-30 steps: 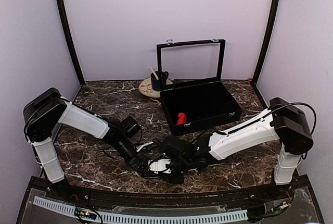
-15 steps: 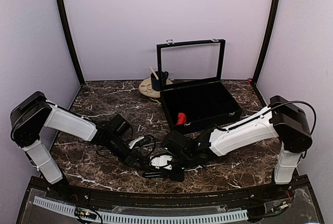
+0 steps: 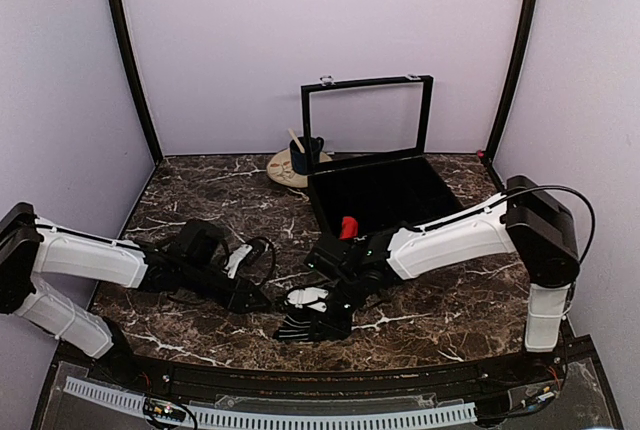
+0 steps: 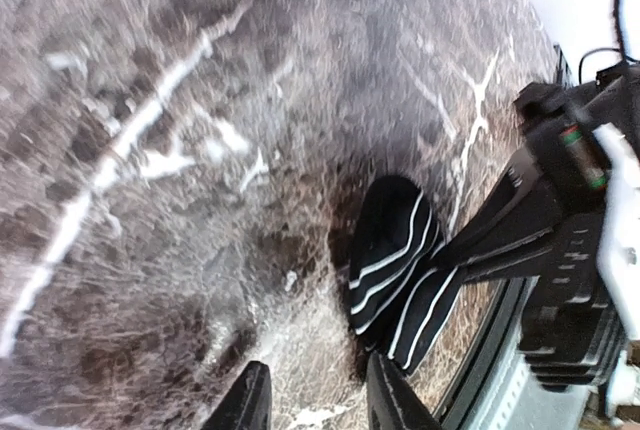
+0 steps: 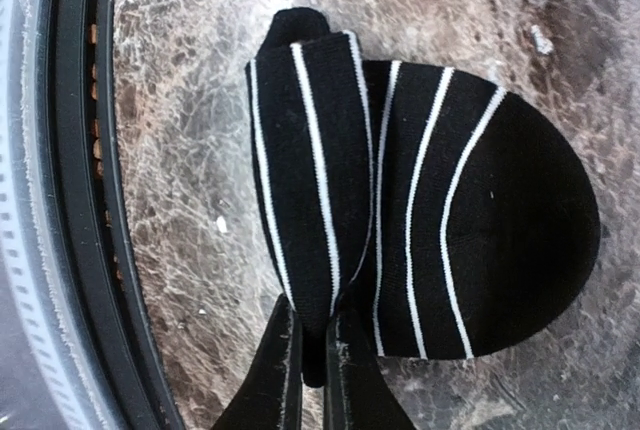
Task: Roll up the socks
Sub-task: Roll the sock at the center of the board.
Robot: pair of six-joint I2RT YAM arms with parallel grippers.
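A black sock with thin white stripes [image 5: 470,240] lies partly folded on the marble near the table's front edge [image 3: 305,328]. My right gripper [image 5: 312,350] is shut on a folded strip of this sock; from above it sits over the sock [image 3: 318,312]. My left gripper [image 4: 320,400] is open and holds nothing. It stands a short way left of the striped sock [image 4: 395,260], apart from it, and its arm lies low over the table [image 3: 252,298]. A small red sock bundle [image 3: 347,226] rests inside the black box.
The black box [image 3: 318,200] stands behind the right arm with its framed lid [image 3: 366,83] raised. A dark blue mug [image 3: 305,155] sits on a beige plate [image 3: 283,174] at the back. A black rail [image 3: 300,375] runs along the front edge, close to the sock.
My left arm has drawn back to the left, away from the striped sock, and its jaws have opened somewhat. The right gripper has stayed in about the same place, still shut on the sock.
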